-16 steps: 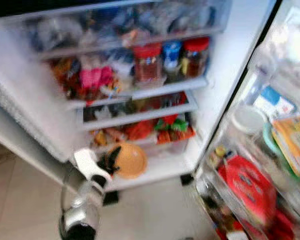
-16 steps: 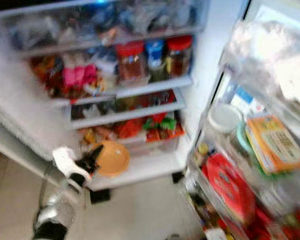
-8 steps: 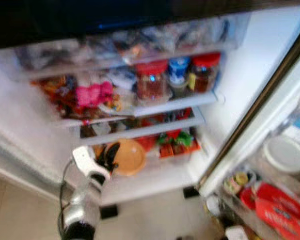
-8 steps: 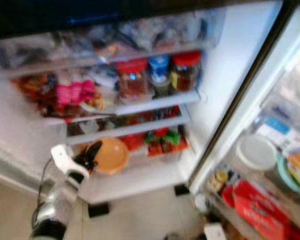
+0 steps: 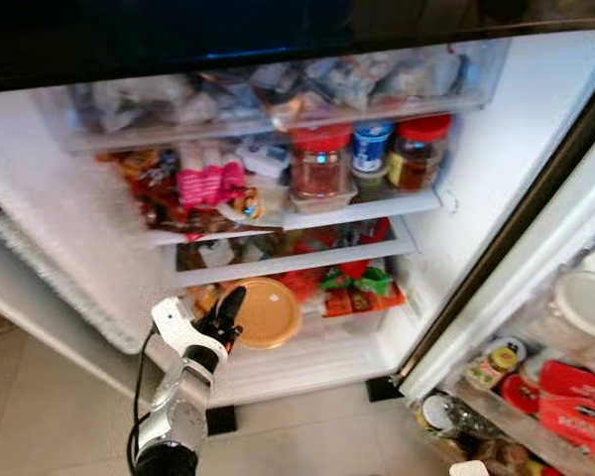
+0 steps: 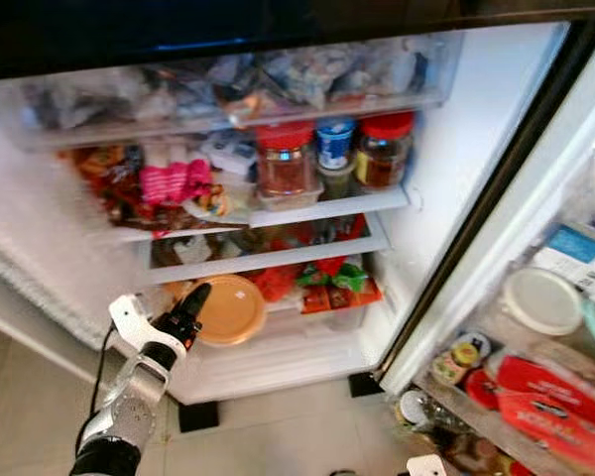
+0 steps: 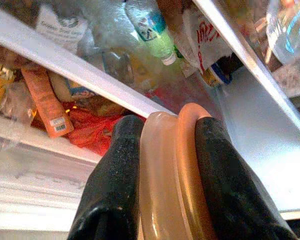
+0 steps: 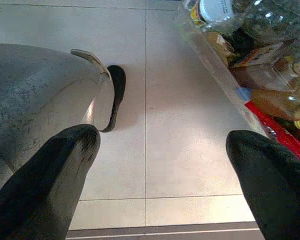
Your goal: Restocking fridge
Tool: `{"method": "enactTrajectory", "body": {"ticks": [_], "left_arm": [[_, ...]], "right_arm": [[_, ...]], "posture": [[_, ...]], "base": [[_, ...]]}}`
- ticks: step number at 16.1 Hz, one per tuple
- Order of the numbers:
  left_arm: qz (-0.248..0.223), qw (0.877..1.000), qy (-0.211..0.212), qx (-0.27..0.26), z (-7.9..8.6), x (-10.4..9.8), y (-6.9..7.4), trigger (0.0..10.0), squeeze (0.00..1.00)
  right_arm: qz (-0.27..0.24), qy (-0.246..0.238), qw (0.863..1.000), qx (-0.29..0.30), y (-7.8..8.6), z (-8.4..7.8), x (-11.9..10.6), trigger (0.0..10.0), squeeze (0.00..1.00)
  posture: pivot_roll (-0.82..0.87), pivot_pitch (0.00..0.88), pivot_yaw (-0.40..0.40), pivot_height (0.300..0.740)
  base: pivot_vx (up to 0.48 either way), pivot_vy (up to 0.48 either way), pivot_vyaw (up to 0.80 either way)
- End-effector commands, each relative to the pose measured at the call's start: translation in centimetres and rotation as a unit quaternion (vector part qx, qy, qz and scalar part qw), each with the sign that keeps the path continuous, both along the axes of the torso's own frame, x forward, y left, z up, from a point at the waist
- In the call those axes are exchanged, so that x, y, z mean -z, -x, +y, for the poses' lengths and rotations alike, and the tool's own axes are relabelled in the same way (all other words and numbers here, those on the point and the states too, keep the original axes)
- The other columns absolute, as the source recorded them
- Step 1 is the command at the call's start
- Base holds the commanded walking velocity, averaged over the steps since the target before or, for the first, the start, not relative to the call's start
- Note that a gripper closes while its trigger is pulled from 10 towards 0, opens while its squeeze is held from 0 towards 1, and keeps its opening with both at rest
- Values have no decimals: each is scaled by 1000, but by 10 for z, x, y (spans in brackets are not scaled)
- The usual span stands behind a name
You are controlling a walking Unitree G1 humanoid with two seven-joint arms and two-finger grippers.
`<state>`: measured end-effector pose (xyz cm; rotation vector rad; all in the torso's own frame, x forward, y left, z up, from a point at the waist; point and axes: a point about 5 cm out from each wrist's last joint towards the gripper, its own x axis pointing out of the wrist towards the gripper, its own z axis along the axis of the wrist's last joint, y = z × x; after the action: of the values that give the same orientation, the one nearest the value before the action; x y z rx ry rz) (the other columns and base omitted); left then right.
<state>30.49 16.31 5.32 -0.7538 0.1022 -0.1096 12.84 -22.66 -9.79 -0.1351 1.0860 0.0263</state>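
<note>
Left end effector [image 5: 228, 315] is seen clamped on the rim of an orange lidded container [image 5: 267, 312], held just above the fridge's lowest shelf [image 5: 307, 357]. Largest in view is the open fridge [image 5: 496, 178] with its packed shelves. On the door, a red packet [image 6: 545, 392] and a white lid [image 6: 541, 299] are carried. Red-lidded jars [image 5: 320, 159] are lined up above. Right end effector [image 8: 160, 165] is hung spread wide over the tiled floor [image 8: 185, 145].

two red-lidded jars [image 5: 319, 164], one blue-lidded jar [image 5: 372, 147], one orange container [image 5: 266, 312]
</note>
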Motion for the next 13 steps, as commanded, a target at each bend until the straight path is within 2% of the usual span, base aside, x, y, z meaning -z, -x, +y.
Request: {"method": "enactTrajectory", "body": {"ticks": [1, 8, 13], "left_arm": [[-7, 1000, 10, 1, 2, -2, 1, 10000, 0], [-11, 1000, 23, 2, 2, -5, -1, 10000, 0], [-14, 1000, 22, 2, 3, -7, -2, 10000, 0]], "right_arm": [[14, 3, 1000, -4, 5, -1, 2, 10000, 0], [17, 11, 1000, -11, 5, -2, 2, 10000, 0], [21, 74, 997, -6, 6, -9, 1, 10000, 0]], "posture": [[-97, 165, 2, 740], [-97, 160, 0, 740], [-97, 160, 1, 740]], "base": [[0, 0, 0], [0, 0, 0], [0, 0, 0]]}}
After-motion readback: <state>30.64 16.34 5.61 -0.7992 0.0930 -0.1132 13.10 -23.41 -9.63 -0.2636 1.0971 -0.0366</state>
